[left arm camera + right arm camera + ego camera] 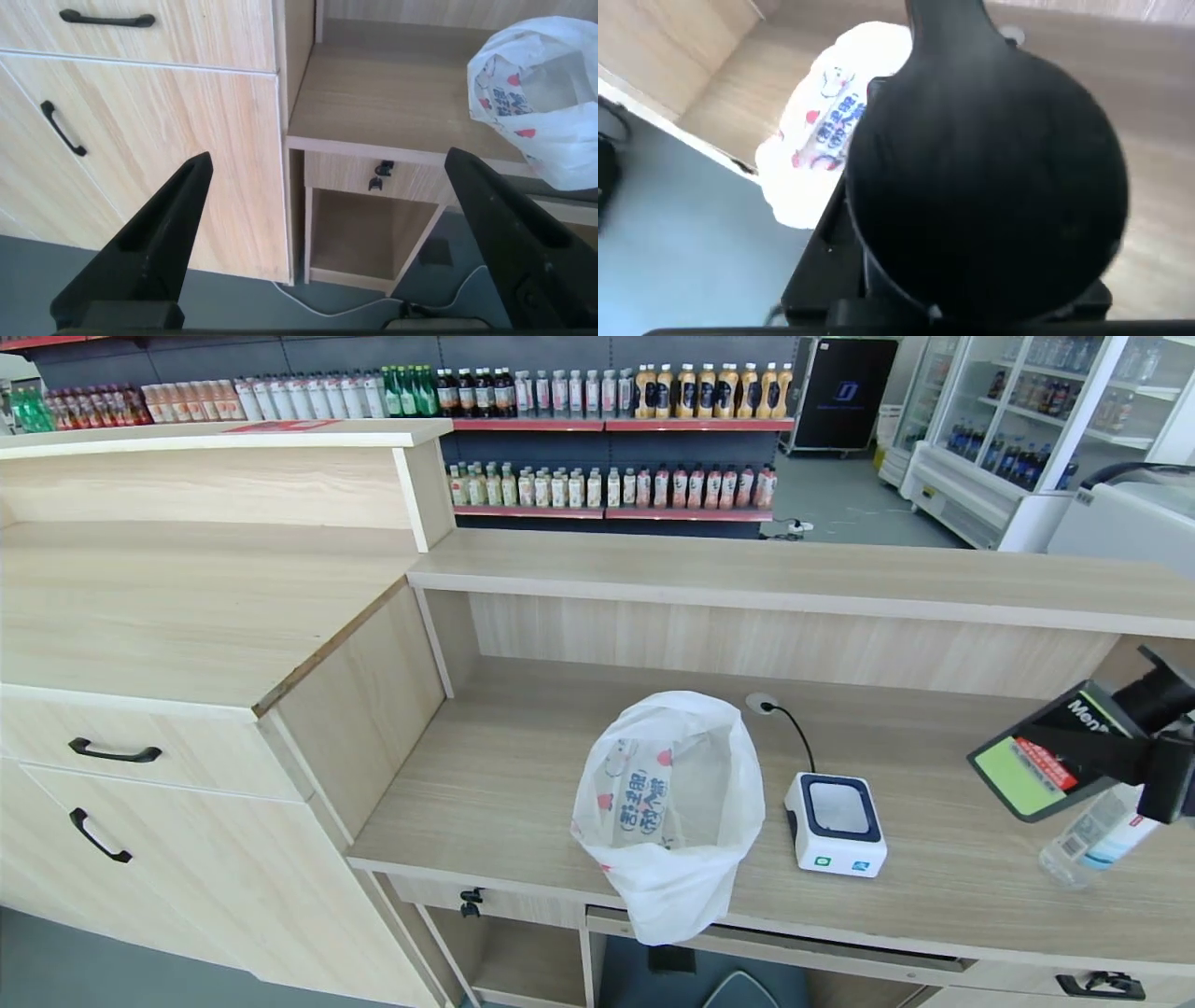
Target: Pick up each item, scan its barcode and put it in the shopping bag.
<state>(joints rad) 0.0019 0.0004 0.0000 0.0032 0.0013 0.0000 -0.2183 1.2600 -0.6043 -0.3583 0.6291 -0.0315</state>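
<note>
The right claw (1106,756) is clamped on a green-faced packet (1022,775), held above the right end of the worktop (934,887). The barcode scanner (834,821) lies to its left and lower, with the shopping bag (667,803) just left of that. The left claw (327,168), spread apart, hangs off the near left, so the right arm is nearer.

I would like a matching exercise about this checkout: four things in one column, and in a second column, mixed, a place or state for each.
1. bag
2. scanner
3. box
4. bottle

a. held in the right gripper
b. clear, on the counter, far right
c. white, wired, right of the bag
d. open, hanging over the counter's front edge

Pairs: 1-d, 2-c, 3-a, 4-b
</note>
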